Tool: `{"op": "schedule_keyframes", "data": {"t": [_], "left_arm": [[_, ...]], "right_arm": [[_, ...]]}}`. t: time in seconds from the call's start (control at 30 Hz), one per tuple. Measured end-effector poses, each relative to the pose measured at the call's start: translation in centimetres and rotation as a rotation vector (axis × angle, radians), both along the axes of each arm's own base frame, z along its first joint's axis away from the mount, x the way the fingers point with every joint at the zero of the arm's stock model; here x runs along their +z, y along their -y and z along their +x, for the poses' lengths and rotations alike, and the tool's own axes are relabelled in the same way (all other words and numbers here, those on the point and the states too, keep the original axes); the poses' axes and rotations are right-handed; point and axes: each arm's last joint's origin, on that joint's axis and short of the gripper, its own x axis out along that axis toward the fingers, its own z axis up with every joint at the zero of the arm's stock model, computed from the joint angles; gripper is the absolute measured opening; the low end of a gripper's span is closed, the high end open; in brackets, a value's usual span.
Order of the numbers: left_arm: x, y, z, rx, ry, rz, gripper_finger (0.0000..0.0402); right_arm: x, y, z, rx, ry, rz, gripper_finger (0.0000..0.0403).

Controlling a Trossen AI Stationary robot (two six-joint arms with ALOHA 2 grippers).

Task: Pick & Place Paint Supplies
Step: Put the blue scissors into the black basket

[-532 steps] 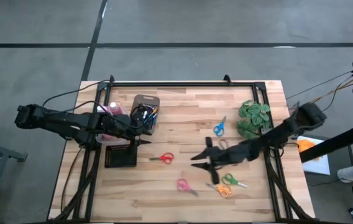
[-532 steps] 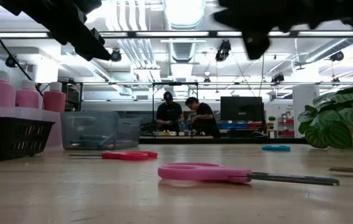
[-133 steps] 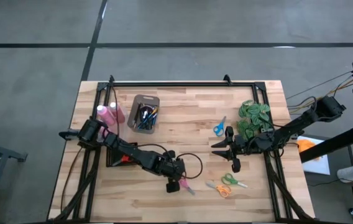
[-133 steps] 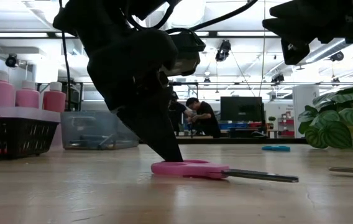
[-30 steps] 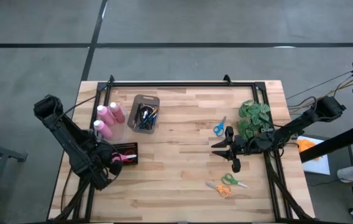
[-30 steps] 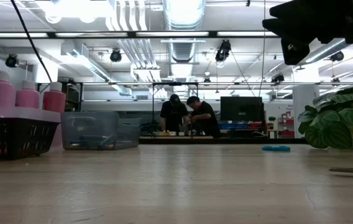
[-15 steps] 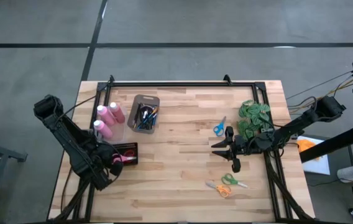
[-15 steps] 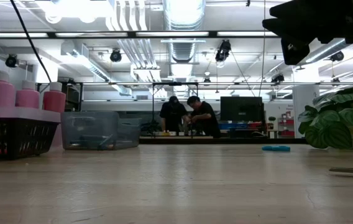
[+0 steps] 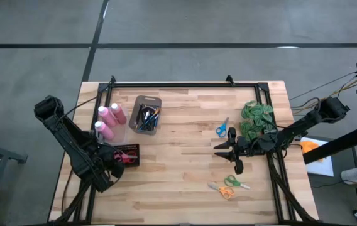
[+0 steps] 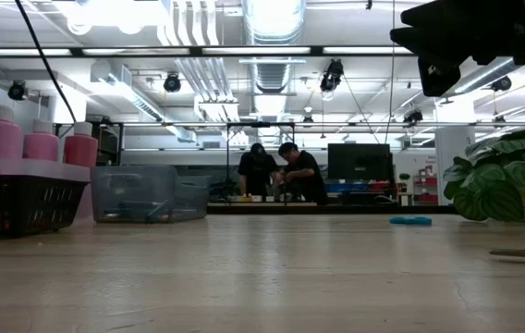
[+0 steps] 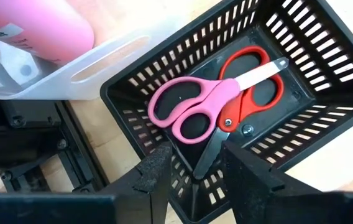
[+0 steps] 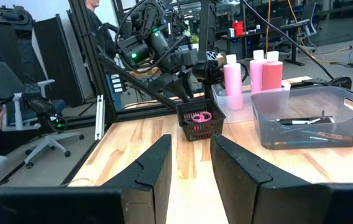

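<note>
I find the three pink bottles (image 9: 107,118) with white caps upright in a clear tray (image 11: 96,65) at the table's left edge, behind the black basket (image 9: 126,154). One bottle fills a corner of the left wrist view; the dark marks on its label are too small to read. The brushes (image 9: 145,117) lie loose in the grey bin (image 9: 146,114) just beside the bottles, toward the table's middle; the right wrist view shows them through the bin's clear wall.

The basket holds pink scissors (image 11: 195,106) lying across red scissors (image 11: 251,84), the pink blade crossing the red handles. The left gripper (image 11: 194,168) hangs directly over the basket, fingers parted and grasping nothing, with the red scissors' blade showing in the gap between them.

The right gripper (image 9: 229,153) waits above bare wood right of centre, near the plant (image 9: 257,119). Its fingers stand apart with nothing between them. Blue scissors (image 9: 222,128) lie just behind it; green scissors (image 9: 234,182) and orange scissors (image 9: 224,191) lie together in front of it, toward the near edge.

I can read no brand name or writing on any item. In the low view, two people (image 10: 281,173) stand at a far bench in the room behind the table (image 9: 185,188).
</note>
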Motion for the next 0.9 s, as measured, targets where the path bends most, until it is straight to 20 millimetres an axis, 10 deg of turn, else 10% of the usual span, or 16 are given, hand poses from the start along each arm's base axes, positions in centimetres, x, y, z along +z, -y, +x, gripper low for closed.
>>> {"op": "schedule_keyframes", "data": {"t": [0.57,0.9], "left_arm": [[2.7,1.6,2.5,-0.276,0.335,0.076,0.0141],[4.4,1.5,7.7,-0.620,0.515,0.207,0.0141]], "right_arm": [[0.0,0.0,0.0,0.000,0.000,0.000,0.0109],[0.0,0.0,0.0,0.000,0.000,0.000,0.0109]]}}
